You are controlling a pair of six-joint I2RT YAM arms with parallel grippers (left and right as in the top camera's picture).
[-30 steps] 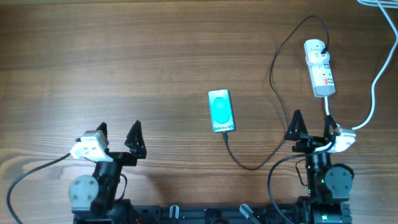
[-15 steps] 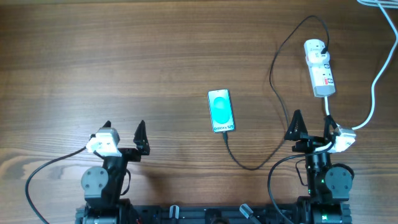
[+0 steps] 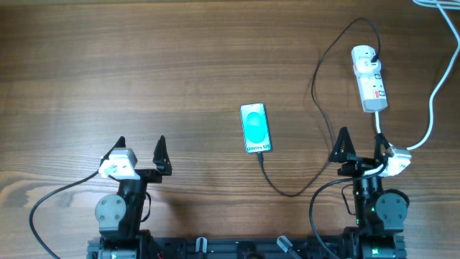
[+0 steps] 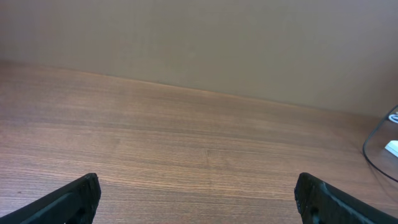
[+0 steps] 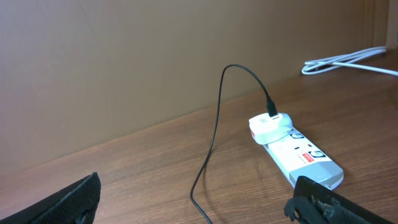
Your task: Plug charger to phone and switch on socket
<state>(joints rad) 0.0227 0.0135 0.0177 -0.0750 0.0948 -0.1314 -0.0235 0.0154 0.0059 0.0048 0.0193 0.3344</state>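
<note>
The phone (image 3: 256,128) lies flat mid-table, cyan screen up. The thin black charger cable (image 3: 286,191) runs from the phone's near edge, curls up the right side and meets a white plug on the socket (image 3: 368,78). The socket, a white power strip, also shows in the right wrist view (image 5: 297,151) with the cable (image 5: 214,134) arching into it. My left gripper (image 3: 140,152) is open and empty at the front left, far from the phone. My right gripper (image 3: 360,146) is open and empty at the front right, below the socket.
A thick white cord (image 3: 435,93) runs from the socket's near end up the table's right edge and shows far right in the right wrist view (image 5: 348,60). A plain wall stands behind the table in both wrist views.
My left arm has turned slightly and come down a little, fingers now pointing straight ahead. The right arm, phone, cable and socket have not moved.
</note>
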